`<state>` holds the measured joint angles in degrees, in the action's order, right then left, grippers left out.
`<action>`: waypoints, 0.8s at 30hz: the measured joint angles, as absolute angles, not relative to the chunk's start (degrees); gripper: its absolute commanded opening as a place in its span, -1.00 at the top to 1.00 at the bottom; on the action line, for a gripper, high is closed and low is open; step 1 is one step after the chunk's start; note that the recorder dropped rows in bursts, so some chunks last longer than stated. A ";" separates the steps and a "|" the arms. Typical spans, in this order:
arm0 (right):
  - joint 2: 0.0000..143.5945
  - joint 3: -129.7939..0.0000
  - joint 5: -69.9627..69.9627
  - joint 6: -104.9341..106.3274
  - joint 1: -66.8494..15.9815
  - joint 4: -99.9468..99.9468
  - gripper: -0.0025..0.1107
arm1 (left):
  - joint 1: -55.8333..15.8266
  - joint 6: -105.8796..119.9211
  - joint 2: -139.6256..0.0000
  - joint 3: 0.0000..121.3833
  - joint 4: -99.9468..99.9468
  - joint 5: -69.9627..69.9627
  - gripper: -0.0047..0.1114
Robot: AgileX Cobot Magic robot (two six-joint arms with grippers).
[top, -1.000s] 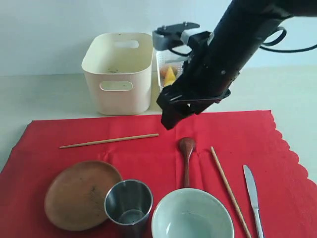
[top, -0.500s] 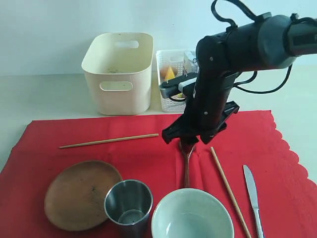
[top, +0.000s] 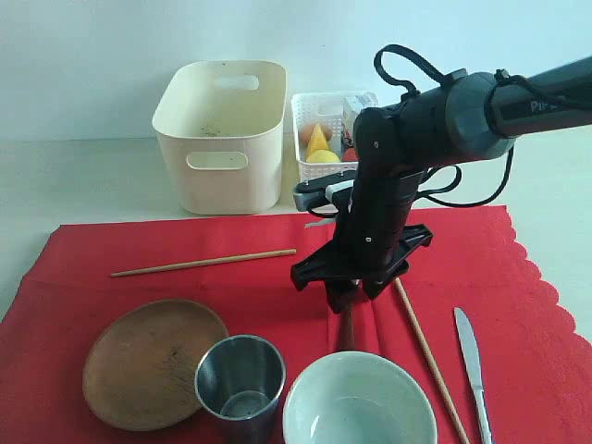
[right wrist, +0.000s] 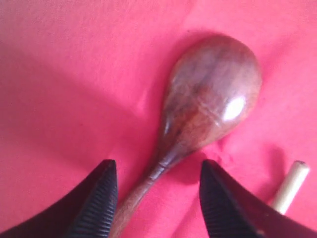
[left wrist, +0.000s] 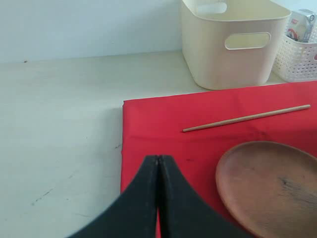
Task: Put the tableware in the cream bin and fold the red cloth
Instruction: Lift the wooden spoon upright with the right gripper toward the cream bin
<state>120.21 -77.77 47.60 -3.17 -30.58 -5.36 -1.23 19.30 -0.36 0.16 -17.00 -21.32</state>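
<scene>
The left gripper (left wrist: 157,159) hangs clenched on nothing above the red cloth's (left wrist: 163,116) edge. The plate (left wrist: 270,183) lies near it, with one chopstick (left wrist: 247,118) and the cream bin (left wrist: 223,59) farther ahead. The right gripper (top: 352,294) sits low over the cloth, released, its fingers (right wrist: 96,198) straddling the spoon's (right wrist: 208,99) neck, not closed on it. The other chopstick (right wrist: 292,186) lies just beside it, and the knife (top: 470,356) farther out.

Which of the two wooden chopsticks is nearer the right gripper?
The thin wooden chopstick between the dark wooden spoon and silver table knife, just beside the right gripper; the other chopstick lies far left, behind the round brown plate.
</scene>
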 measured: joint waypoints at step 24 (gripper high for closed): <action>120.88 -80.66 47.18 -3.17 -30.58 0.00 0.96 | -1.23 19.30 -0.36 0.16 -17.00 -21.32 0.92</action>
<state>120.88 -80.66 47.18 -3.17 -30.58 0.00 -1.23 19.30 -0.36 0.16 -17.00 -21.32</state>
